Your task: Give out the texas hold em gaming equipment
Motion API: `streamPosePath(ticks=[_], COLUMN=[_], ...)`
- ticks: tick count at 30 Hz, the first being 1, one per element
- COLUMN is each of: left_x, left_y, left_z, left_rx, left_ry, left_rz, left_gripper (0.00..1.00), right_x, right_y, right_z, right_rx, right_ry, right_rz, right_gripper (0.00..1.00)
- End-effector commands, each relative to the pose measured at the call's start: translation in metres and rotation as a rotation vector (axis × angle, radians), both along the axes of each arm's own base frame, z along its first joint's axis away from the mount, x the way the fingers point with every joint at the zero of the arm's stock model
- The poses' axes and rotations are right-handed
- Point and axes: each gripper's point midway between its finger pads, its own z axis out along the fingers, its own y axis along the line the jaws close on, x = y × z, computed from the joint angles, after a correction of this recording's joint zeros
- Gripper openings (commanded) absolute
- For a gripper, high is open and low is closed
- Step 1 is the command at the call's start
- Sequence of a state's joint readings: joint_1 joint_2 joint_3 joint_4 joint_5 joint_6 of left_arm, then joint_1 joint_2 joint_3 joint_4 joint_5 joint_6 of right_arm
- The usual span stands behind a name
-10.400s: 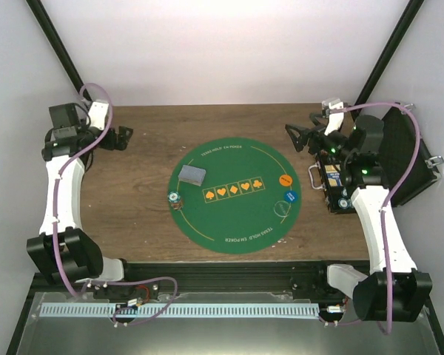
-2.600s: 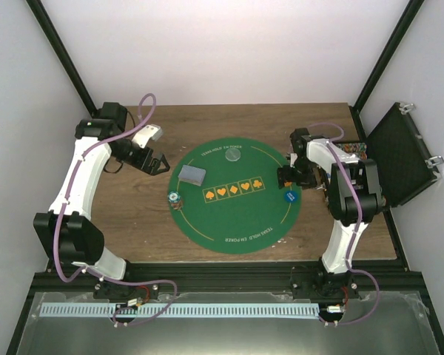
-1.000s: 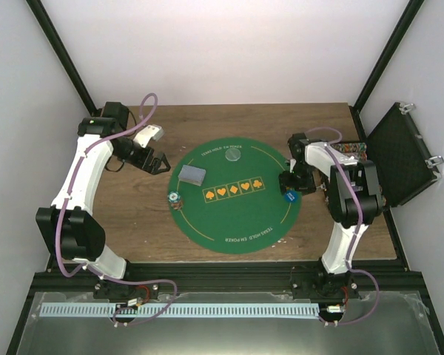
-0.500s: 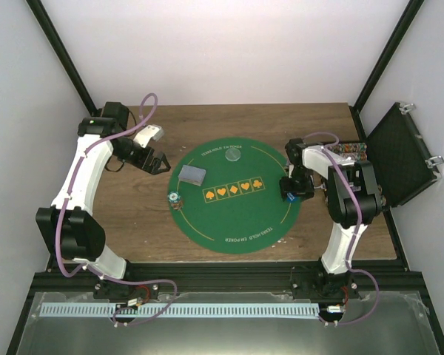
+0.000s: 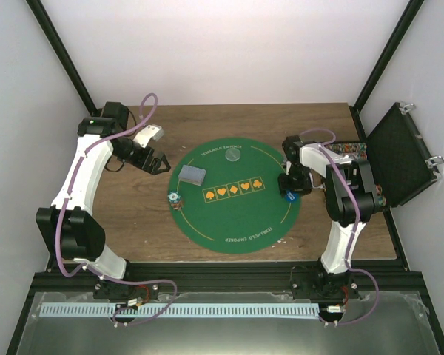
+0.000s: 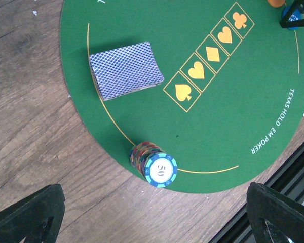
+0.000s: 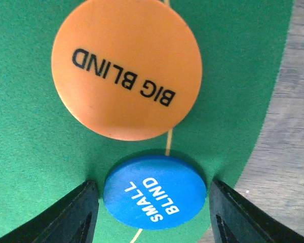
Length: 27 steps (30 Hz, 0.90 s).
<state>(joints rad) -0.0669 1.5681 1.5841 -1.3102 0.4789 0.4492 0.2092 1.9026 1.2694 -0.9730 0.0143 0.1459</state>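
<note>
Right end effector [image 7: 153,205] brackets blue disc [image 7: 154,195], beside orange disc [image 7: 126,68].

orange disc [image 6: 276,2] clipped by top edge, blue disc [image 6: 289,23] — part-hidden

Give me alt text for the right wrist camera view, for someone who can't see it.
The right gripper has its two black fingers close on either side of a blue disc printed SMALL BLIND; contact is unclear. Just beyond lies an orange disc printed BIG BLIND. Both rest on the green mat, with the wood table at the right.
</note>
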Motion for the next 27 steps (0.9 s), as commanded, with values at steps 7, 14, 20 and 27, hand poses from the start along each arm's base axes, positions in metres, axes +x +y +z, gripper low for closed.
streamPosePath(ticks=[7,14,20,27], left_x=[-0.002,-0.001,-0.002,-0.003], left_y=[0.001,0.001,0.001,0.0], left_z=[0.006,0.006,0.008,0.009], left_rx=[-0.002,-0.001,-0.001,-0.003], left_ry=[-0.022,-0.021,-0.027,-0.031], left_rz=[-0.004,-0.004,-0.004,-0.008], left_gripper=[0.99,0.99,0.99,0.99], right_x=[0.007,-0.011,-0.038,-0.066], right_y=[0.013,0.014,0.031,0.058], right_z=[-0.009,-0.019,-0.013,-0.001], right_rx=[0.048,0.058,0.089,0.14], right_ry=[-0.005,0.055,0.103,0.151], right_rz=[0.037,0.008,0.025,0.043], right_gripper=[0.53,0.37,0.33,0.32])
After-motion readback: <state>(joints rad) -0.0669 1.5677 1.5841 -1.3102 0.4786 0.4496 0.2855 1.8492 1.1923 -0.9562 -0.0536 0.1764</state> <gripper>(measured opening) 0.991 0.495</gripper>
